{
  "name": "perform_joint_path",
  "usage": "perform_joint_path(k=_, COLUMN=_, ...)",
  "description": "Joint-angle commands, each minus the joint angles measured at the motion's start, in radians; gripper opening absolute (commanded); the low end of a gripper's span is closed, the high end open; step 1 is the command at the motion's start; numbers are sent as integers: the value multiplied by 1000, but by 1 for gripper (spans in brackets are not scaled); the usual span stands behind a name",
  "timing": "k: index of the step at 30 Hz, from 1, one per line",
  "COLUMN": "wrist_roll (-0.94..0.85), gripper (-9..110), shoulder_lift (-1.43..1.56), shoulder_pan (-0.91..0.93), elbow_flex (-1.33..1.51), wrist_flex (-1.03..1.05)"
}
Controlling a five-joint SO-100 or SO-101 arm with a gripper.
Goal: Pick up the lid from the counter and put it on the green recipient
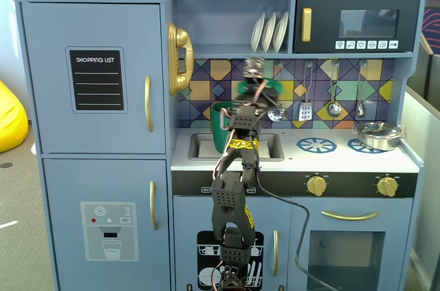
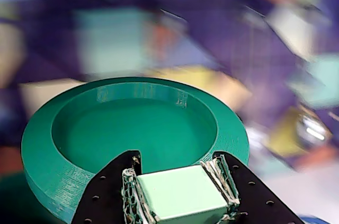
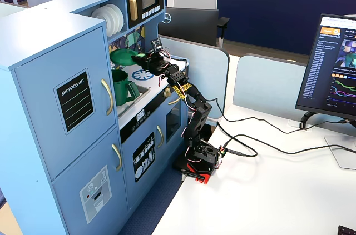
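My gripper is shut on the pale-green strap handle of the green lid, whose round disc fills the wrist view in front of the jaws. In a fixed view the lid hangs in the air in front of the tiled back wall, above and just right of the tall dark-green pot. The pot stands at the sink end of the white counter. In the other fixed view the lid is held clear above the pot, with the gripper to its right.
A shiny steel pan sits on the right blue burner ring. A second burner ring is bare. Utensils hang on the back wall. A shelf with white plates is close above the lid. A grey sink holds the pot.
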Motion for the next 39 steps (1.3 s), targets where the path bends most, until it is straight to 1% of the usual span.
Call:
perform_joint_path(k=1, wrist_roll=-20, gripper=0, shoulder_lift=89, shoulder_pan=-120, elbow_flex=-104, wrist_flex=40)
perform_joint_path(k=7, wrist_roll=-34, gripper=0, shoulder_lift=86, shoulder_pan=-184, elbow_flex=-61, wrist_flex=44)
perform_joint_path(k=18, wrist_roll=-11, gripper=0, shoulder_lift=6, shoulder_pan=-147, elbow_flex=-12, wrist_flex=-26)
perform_joint_path(k=27, wrist_roll=-9, gripper=0, shoulder_lift=-35, shoulder_pan=-133, elbow_flex=12, wrist_flex=-28)
perform_joint_path(k=39, wrist_roll=-38, gripper=0, shoulder_lift=-6, shoulder_pan=-147, elbow_flex=87, wrist_flex=-17)
